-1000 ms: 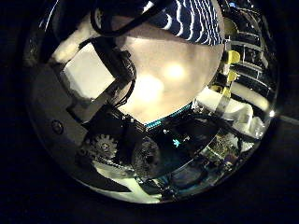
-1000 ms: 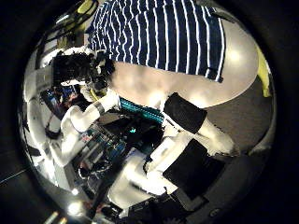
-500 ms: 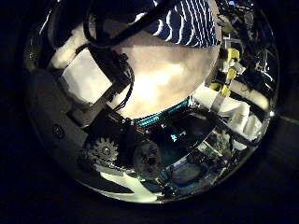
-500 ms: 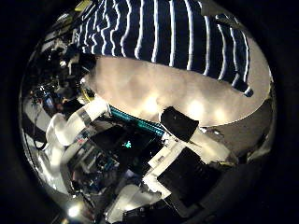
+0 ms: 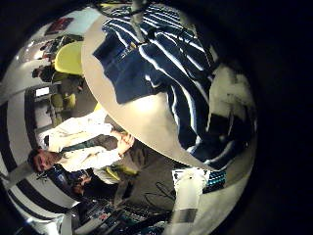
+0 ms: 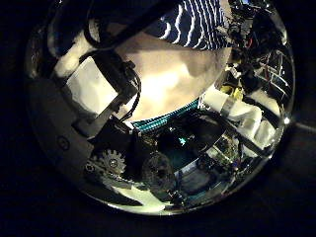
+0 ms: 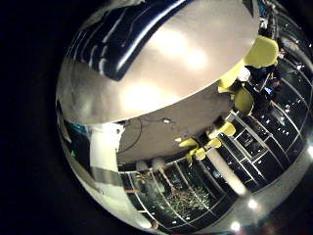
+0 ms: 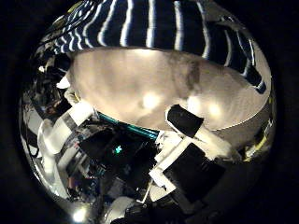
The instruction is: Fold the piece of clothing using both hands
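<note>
Cloth, striped: the piece of clothing (image 5: 161,78) is seen lying on the counter (image 5: 127,122), spread mostly flat, with one part apparently laid over the body. Whether that is a sleeve or a first fold cannot be made out.

Left side: the left robot hand (image 6: 104,99) is held clear of the counter, with bare counter filling most of its thumb-side view and only a strip of stripes caught at the rim. In its little-finger-side view only part of the garment is taken in, though the palm is judged to be well apart from the cloth. No cloth is seen held. Whether the hand is wide or narrow cannot be told.

Right side: the right robot hand (image 8: 187,140) is likewise kept off the cloth. Stripes are seen across the far part of both its views, with bare counter between palm and garment. Nothing is seen in its grasp, and its spread cannot be told either.

Reason judged for the placing: both palms are held back from the counter with the garment in sight, a posture suited to picking an edge or corner on each side before coming in.

Writing: no label, brand or print can be read on the cloth.
</note>
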